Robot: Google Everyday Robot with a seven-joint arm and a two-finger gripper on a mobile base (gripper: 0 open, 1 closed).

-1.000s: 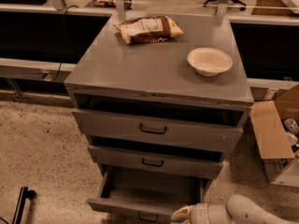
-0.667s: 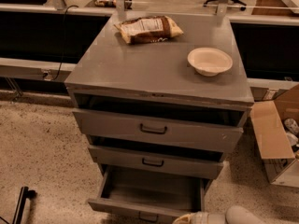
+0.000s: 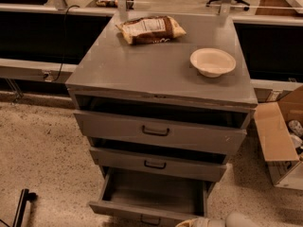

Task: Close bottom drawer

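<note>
The bottom drawer (image 3: 152, 196) of the grey metal cabinet (image 3: 156, 74) stands pulled well out, its inside empty. Its narrow front (image 3: 128, 212) runs along the lower edge of the camera view, and its dark loop handle (image 3: 150, 220) is cut off by that edge. My gripper (image 3: 190, 223) shows only as a pale tip at the bottom edge, just right of the handle and close to the drawer front. My light arm (image 3: 240, 219) trails off to the right behind it.
The top drawer (image 3: 158, 131) and middle drawer (image 3: 156, 163) are each slightly open. A snack bag (image 3: 150, 29) and a white bowl (image 3: 212, 61) lie on the cabinet top. An open cardboard box (image 3: 279, 141) stands at the right. A black object (image 3: 21, 207) is at the lower left.
My arm and gripper have sunk toward the bottom edge of the view, so less of them shows now. The bottom drawer remains pulled out about as far as before.
</note>
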